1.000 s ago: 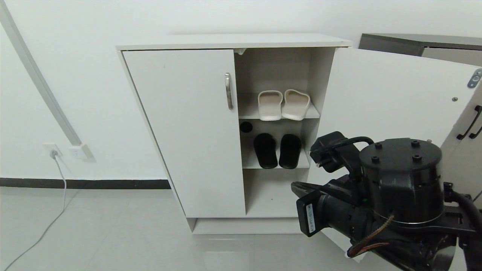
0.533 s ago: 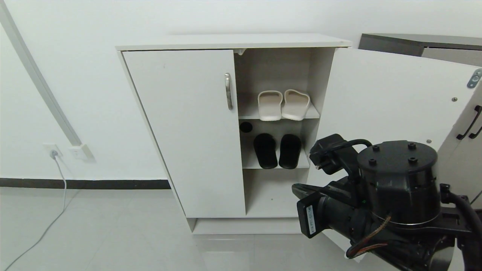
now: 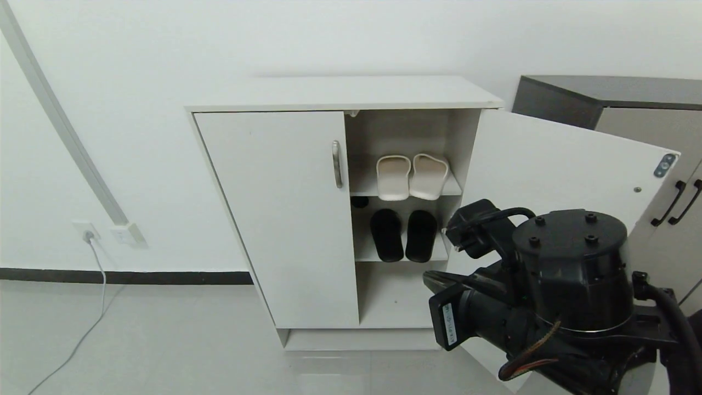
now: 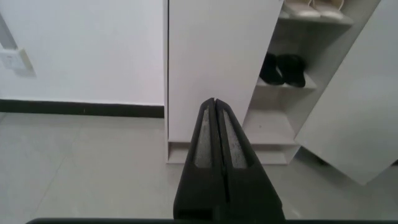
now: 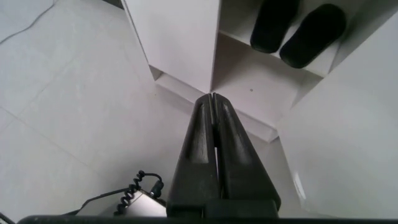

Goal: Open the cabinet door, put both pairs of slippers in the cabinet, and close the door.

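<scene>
The white cabinet (image 3: 340, 90) stands against the wall with its left door (image 3: 285, 208) shut and its right door (image 3: 548, 164) swung wide open. A white pair of slippers (image 3: 411, 175) lies on the upper shelf, a black pair (image 3: 403, 235) on the shelf below. My right gripper (image 5: 213, 99) is shut and empty, over the floor just in front of the cabinet's base, below the black slippers (image 5: 298, 28) and beside the open door (image 5: 348, 143). My left gripper (image 4: 214, 104) is shut and empty too, farther back, facing the shut door.
A grey cabinet (image 3: 630, 104) with black handles (image 3: 677, 203) stands right behind the open door. A wall socket with a cable (image 3: 88, 236) is at the left. Bare tiled floor (image 3: 164, 351) lies in front and to the left.
The whole head picture has shifted: the cabinet now sits lower and a little smaller, so the camera moved. Slippers, doors and both shut grippers stand as before.
</scene>
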Tool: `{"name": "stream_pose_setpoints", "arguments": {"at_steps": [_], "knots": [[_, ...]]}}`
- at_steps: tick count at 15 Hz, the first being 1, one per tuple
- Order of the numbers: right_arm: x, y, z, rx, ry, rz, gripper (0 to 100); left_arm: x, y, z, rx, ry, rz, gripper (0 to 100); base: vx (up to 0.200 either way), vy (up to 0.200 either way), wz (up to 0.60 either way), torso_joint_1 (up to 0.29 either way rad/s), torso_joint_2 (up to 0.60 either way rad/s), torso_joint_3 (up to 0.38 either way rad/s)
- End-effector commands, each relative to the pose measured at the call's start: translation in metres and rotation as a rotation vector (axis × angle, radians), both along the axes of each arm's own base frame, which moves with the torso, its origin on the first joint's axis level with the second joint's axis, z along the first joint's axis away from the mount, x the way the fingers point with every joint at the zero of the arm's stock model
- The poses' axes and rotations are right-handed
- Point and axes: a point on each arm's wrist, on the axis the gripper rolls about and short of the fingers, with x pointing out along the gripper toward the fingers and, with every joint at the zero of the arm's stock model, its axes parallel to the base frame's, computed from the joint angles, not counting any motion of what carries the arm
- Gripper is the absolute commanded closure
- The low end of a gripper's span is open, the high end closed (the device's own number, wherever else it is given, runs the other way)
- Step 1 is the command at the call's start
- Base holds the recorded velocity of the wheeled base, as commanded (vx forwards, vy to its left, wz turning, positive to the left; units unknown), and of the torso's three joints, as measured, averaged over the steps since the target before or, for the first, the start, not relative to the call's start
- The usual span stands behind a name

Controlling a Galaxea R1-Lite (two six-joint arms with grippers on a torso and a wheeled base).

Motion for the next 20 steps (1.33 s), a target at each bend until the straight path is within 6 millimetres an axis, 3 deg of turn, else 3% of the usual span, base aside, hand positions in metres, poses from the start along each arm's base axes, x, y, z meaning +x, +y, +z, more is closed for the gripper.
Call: {"name": "stream_pose_setpoints", "arguments": {"at_steps": [1,20], "knots": [[0.0002,0.0008,-0.0014,-0.004,0.003,0.001,100,0.0001,0.0000,-0.0001,0.000,0.002,0.001,100,0.000,0.000,0.00,0.105,-0.47,-0.359],[0.0007,0.0015,-0.0052,-0.011,0.010,0.002,100,0.0001,-0.0001,-0.0001,0.001,0.002,-0.001,100,0.000,0.000,0.00,0.181,-0.50,-0.321]]}}
